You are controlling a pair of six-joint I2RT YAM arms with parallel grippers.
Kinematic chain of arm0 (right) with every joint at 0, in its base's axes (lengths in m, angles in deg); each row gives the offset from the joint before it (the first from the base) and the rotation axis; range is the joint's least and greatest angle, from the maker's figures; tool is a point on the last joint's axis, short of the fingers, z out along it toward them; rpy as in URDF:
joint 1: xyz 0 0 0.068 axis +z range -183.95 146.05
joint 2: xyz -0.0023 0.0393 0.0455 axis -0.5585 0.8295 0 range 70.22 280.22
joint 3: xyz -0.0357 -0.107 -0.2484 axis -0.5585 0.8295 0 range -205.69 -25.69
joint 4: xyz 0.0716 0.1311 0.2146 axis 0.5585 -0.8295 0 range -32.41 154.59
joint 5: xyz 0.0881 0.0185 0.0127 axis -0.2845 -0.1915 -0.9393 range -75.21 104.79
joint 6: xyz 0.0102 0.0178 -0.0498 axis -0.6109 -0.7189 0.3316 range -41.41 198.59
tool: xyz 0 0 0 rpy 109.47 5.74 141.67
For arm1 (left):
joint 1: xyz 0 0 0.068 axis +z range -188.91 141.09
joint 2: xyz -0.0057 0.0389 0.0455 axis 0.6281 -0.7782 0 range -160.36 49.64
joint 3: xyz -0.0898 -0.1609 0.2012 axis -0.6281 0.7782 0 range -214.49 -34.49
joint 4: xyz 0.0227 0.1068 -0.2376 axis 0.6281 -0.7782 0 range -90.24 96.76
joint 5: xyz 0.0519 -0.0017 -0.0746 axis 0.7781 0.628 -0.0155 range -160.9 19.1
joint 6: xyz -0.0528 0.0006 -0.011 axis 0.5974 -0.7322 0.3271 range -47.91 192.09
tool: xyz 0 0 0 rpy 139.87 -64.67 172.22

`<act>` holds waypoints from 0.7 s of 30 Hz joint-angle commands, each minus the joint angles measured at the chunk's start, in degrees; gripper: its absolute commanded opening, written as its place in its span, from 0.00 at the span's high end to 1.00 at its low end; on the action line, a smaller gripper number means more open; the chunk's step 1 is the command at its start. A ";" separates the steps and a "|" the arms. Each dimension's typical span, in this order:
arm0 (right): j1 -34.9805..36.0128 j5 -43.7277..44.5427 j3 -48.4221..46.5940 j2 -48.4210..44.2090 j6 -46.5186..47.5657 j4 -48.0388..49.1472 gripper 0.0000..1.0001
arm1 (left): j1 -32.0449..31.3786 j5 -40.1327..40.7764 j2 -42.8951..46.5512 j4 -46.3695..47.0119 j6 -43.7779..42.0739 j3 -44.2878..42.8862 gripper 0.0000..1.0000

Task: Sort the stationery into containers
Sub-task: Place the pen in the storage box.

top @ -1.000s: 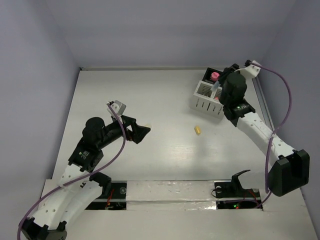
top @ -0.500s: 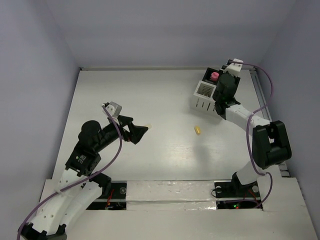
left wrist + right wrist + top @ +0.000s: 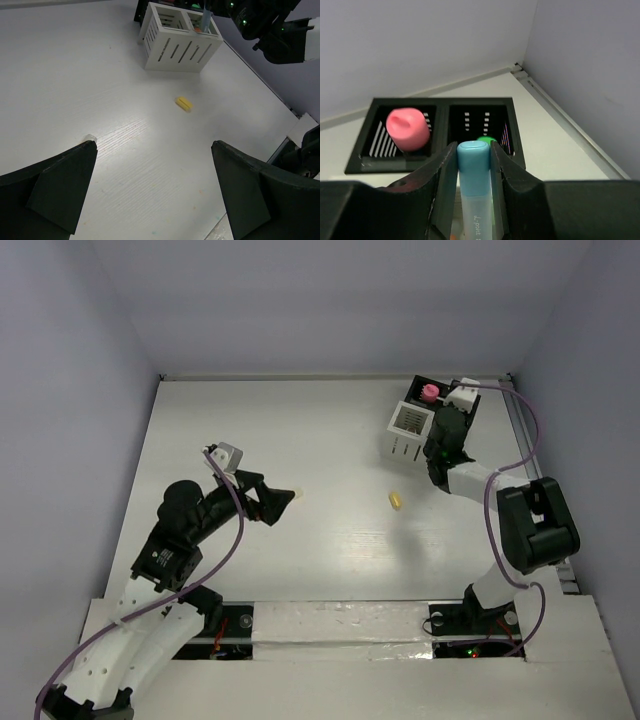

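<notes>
My right gripper (image 3: 473,149) is shut on a pastel blue pen (image 3: 473,167), held upright with its cap between the fingers. It hangs over the containers, at the white slatted box (image 3: 408,428) joined to the black box (image 3: 517,145). The black box holds a pink-capped bottle (image 3: 407,128) and something with a green cap (image 3: 486,141). A small yellow chunk (image 3: 397,500) lies on the table in front of the white box (image 3: 172,47). My left gripper (image 3: 280,505) is open and high over the table, with a small white piece (image 3: 90,137) at its left fingertip.
The back wall and right wall stand close behind the containers. A raised rail (image 3: 560,110) runs along the table's right edge. The right arm (image 3: 530,520) is folded near that edge.
The right arm has folded in, and its wrist has dropped lower with the blue pen over the white box. The left gripper crept slightly left and stays open.
</notes>
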 commanded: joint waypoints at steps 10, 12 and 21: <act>0.51 -17.65 -4.73 -12.84 -6.57 -13.30 0.29 | 0.14 4.76 -0.05 0.73 0.07 -2.43 0.01; 2.88 -26.41 -9.65 -13.99 -5.97 -21.39 0.30 | 0.14 5.72 0.12 0.73 -0.02 -2.43 0.01; 18.87 -63.29 -24.07 -7.59 2.90 -54.70 0.55 | 0.66 12.66 2.23 -0.06 0.07 -3.05 0.01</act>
